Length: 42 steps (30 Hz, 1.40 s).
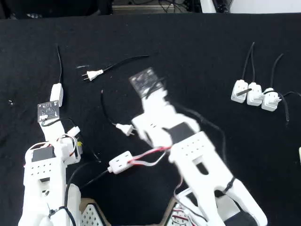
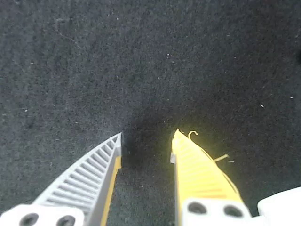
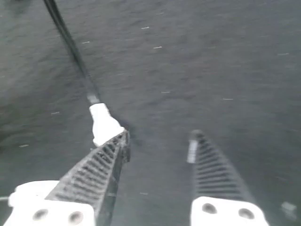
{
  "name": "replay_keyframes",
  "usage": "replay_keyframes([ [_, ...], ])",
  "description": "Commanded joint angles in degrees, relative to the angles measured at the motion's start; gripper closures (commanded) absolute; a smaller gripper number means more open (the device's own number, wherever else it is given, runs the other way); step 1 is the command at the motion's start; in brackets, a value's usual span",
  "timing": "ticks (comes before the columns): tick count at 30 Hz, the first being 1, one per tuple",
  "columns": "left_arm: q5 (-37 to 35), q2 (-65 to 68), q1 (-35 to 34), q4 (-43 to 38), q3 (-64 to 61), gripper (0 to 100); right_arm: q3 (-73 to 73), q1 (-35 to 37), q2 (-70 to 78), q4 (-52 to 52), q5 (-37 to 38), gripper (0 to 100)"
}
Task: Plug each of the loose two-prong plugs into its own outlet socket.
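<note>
Black counter [image 1: 197, 42] all round, and the right gripper [image 3: 160, 136] hangs low with its fingers [image 3: 94, 174] spread wide. But look: the white plug [image 3: 104, 126] lies below the tip of one finger, off to the side of the gap, not between them. That's the danger. Close from here and the fingers likely meet on nothing, well above the plug. Its dark cord [image 3: 70, 44] could drag it off line as well. The plug's long axis runs in line with that cord, cord end away from the gripper and prong end toward it. The prongs are hidden behind the finger, so I can't tell how they lie. From the high view, two loose plugs lie flat. The far plug [image 1: 95, 74] is toward the far-left corner, long axis roughly left to right, prongs toward the left edge. The middle plug [image 1: 124, 128] is near the centre, prongs aimed toward the right edge, cord curling off to the far side. Which one is below that fingertip, I can't say for certain. A socket [image 1: 120, 163] lies close by, toward the near edge. The left gripper [image 2: 148, 134] hovers over bare counter, its own fingers [image 2: 202, 179] spread too, holding nothing.
</note>
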<state>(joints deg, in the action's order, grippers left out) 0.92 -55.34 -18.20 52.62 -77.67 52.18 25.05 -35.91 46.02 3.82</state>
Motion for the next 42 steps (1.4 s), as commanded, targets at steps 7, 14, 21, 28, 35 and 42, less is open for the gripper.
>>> replay_keyframes([
  [7, -0.4, -1.0, -0.4, -0.6, 2.5, 82, -3.6, -1.6, 0.7, 6.2, 9.3, 86.5],
  [14, -0.4, -1.0, -0.4, -0.7, 2.5, 82, 1.5, 13.9, 4.3, -6.8, 9.2, 82.6],
  [21, -0.4, -1.0, -0.4, -0.7, 2.5, 82, -16.8, 13.3, 26.1, 1.3, 22.7, 82.2],
  [28, -0.4, -1.0, -0.4, -0.4, 2.5, 82, -44.7, 12.7, 45.2, 21.9, 33.0, 82.4],
  [35, -0.4, -1.0, -0.4, -0.4, 2.5, 82, -57.6, 9.1, 58.6, 29.3, 38.5, 82.5],
  [42, -0.4, -1.0, -0.4, -0.4, 2.5, 82, -58.2, 8.6, 64.0, 29.2, 39.1, 91.4],
])
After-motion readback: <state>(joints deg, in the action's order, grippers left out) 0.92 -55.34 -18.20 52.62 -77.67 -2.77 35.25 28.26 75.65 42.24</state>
